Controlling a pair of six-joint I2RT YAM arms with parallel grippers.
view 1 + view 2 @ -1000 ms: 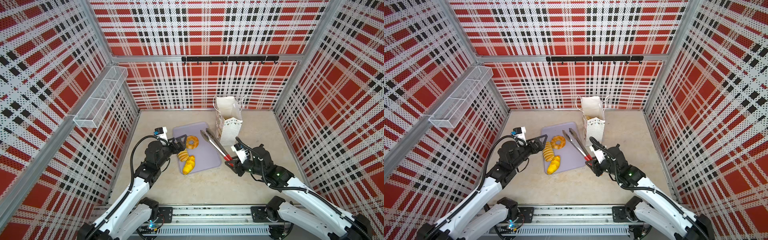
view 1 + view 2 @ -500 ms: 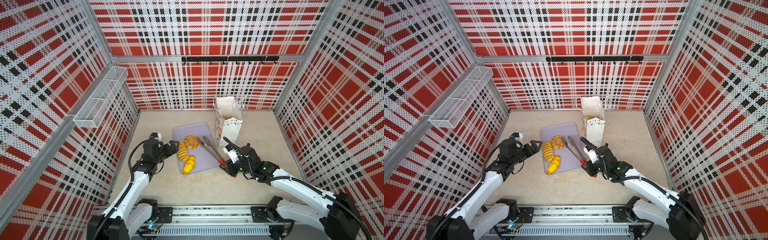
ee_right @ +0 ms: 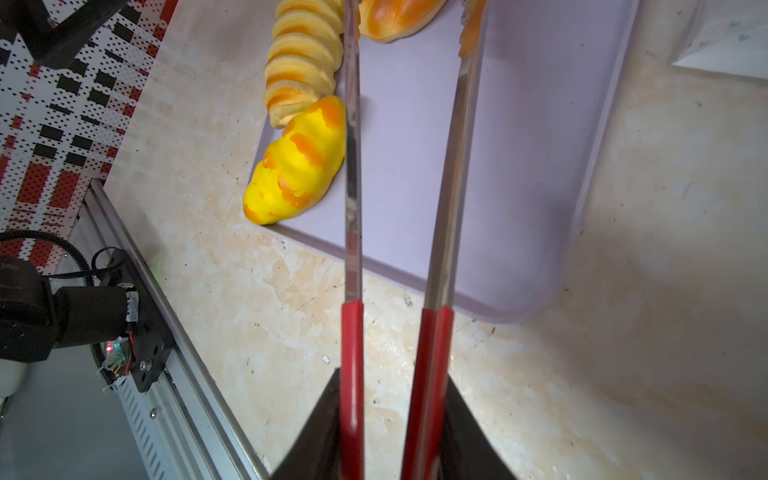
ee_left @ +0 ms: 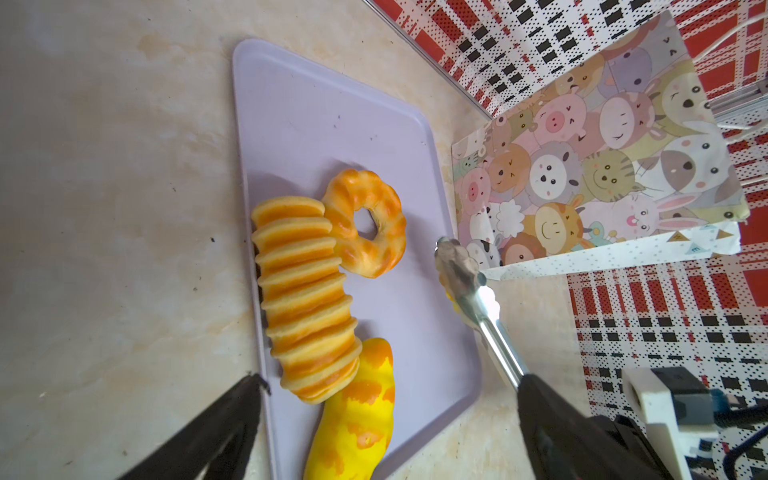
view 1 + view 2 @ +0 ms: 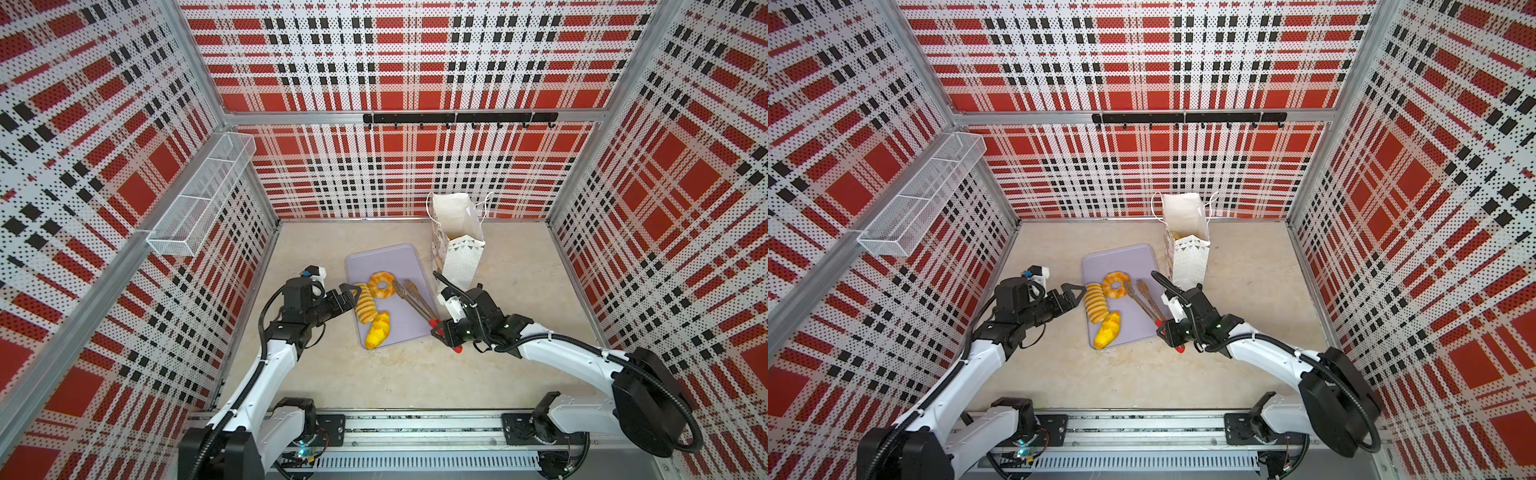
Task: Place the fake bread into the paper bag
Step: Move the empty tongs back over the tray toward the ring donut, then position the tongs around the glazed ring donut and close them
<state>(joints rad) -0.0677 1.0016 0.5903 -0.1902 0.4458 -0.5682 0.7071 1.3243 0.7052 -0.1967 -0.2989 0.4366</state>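
Note:
Three fake breads lie on the lavender tray [image 5: 380, 259]: a ribbed loaf [image 5: 365, 305] [image 4: 305, 299], a ring doughnut [image 5: 383, 284] [image 4: 365, 222] and a yellow bun [image 5: 377, 329] [image 3: 297, 160]. The paper bag [image 5: 459, 249] [image 5: 1187, 245] stands upright just behind the tray's right corner. My left gripper [image 5: 347, 291] [image 4: 388, 380] is open at the tray's left edge, beside the ribbed loaf. My right gripper [image 5: 440, 328] [image 3: 390, 390] is shut on the red handles of the metal tongs [image 5: 415, 301] [image 3: 353, 166]. The tongs' tips are spread just right of the doughnut.
A white wire-mesh basket [image 5: 199, 199] hangs on the left wall and a black hook rail [image 5: 459, 118] on the back wall. The bag's cartoon-animal side [image 4: 594, 166] faces the tray. A metal rail [image 5: 415, 432] runs along the table's front edge.
My right gripper has lowered the tongs and moved them slightly left, next to the doughnut. My left gripper has drawn back slightly to the tray's left edge. The breads have not moved.

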